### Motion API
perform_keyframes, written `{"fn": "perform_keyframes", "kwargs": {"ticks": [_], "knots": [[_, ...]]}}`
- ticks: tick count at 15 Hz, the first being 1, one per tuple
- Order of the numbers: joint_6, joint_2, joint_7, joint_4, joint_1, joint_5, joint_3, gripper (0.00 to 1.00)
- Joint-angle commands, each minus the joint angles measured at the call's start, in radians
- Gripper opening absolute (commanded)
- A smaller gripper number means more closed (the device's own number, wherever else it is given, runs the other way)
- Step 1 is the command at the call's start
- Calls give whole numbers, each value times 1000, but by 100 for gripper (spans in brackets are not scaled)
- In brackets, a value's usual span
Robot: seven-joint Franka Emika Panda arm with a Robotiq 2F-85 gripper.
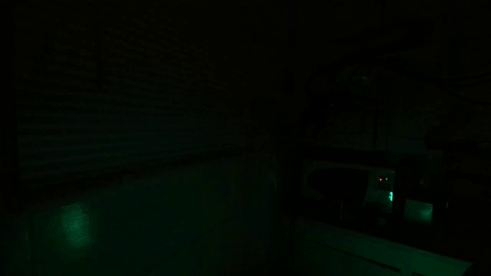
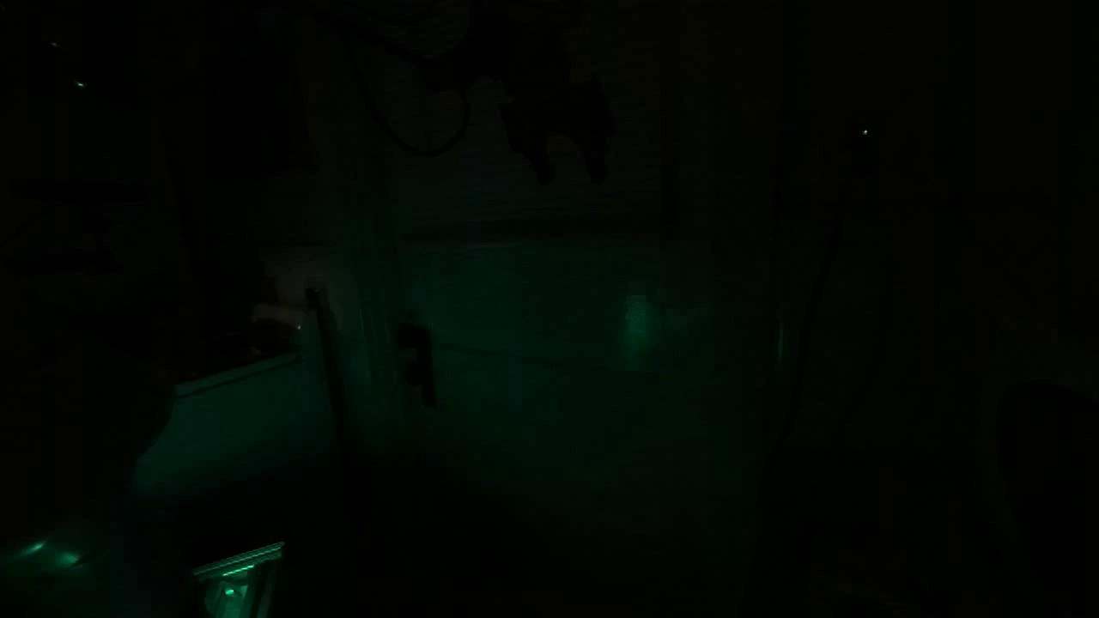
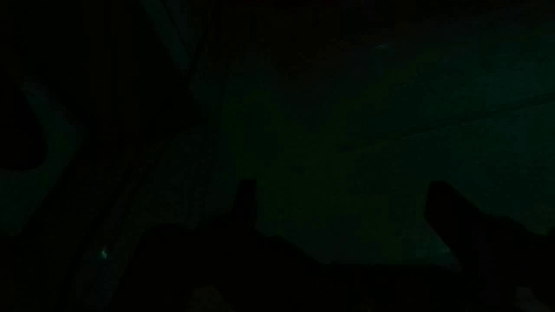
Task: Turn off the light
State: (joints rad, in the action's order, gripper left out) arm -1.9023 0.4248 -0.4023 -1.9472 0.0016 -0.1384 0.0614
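Note:
The room's warm light does not show in any view. All views are very dark, with only a dim green glow, and no lamp or switch can be made out. My gripper (image 3: 341, 184) is a black silhouette in the wrist view, its two fingers wide apart with nothing visible between them. It also shows in an exterior view (image 2: 571, 176), hanging fingers down and open in front of a dim striped surface. In an exterior view, the arm (image 1: 418, 34) is a faint dark shape at the upper right. The gripper's distance to surfaces cannot be told.
An appliance with small red and green lights (image 1: 383, 179) stands at the right in an exterior view, above a pale counter front (image 1: 383, 241). A cable (image 2: 425, 153) loops beside the arm. A dark handle-like shape (image 2: 421, 360) is below it. A green glow patch (image 1: 76, 224) lies on a pale surface.

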Motion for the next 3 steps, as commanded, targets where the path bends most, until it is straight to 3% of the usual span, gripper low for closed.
{"fn": "perform_keyframes", "kwargs": {"ticks": [1, 3], "knots": [[1, -2, 6, 3, 19, 8, 14, 100], [1, -3, 6, 4, 19, 8, 14, 100]]}}
